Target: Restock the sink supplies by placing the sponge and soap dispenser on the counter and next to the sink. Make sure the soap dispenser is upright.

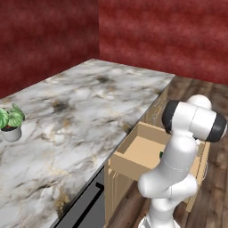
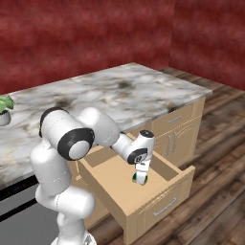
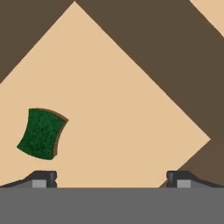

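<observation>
While reaching down into the open drawer [image 2: 158, 189], pincer [image 3: 111, 179] spread wide and holding nothing. Sponge [image 3: 41, 133] flat on the drawer floor, lower left of the hand frame, just above the left fingertip [image 3: 43, 178], off-centre. Long axis near vertical there, tilted slightly. Probably needs a leftward shift first.

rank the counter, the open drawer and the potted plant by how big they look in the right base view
1. counter, largest by far
2. open drawer
3. potted plant, smallest, though it sits farther away and is cut off by the left edge, so its true size is unsure
</observation>
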Robot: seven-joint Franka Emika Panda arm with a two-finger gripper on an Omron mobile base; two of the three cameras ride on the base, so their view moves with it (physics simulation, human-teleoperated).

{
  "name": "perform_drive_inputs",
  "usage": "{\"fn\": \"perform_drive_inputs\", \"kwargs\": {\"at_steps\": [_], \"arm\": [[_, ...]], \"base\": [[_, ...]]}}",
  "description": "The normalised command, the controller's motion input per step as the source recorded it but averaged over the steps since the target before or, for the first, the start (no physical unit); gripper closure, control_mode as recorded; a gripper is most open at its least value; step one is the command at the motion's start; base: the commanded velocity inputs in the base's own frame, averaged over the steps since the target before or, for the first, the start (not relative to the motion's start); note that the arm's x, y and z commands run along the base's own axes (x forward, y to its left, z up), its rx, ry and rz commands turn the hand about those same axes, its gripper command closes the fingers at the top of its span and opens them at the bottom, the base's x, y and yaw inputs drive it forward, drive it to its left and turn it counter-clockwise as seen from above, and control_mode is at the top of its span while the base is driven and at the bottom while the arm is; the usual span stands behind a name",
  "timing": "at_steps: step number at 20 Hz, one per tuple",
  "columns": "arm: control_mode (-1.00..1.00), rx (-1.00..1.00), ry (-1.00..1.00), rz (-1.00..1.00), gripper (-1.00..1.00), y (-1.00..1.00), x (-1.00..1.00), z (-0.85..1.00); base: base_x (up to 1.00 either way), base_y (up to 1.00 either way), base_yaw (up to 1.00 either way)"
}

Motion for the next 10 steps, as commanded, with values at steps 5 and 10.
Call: {"fn": "perform_drive_inputs", "kwargs": {"at_steps": [5, 10], "arm": [[-1.00, 0.01, 0.00, -0.11, -1.00, 0.07, 0.31, -0.06], [-1.00, 0.01, 0.00, -0.10, -1.00, 0.00, 0.30, -0.08]], "base": [[0.00, 0.00, 0.00], [0.00, 0.00, 0.00]]}}
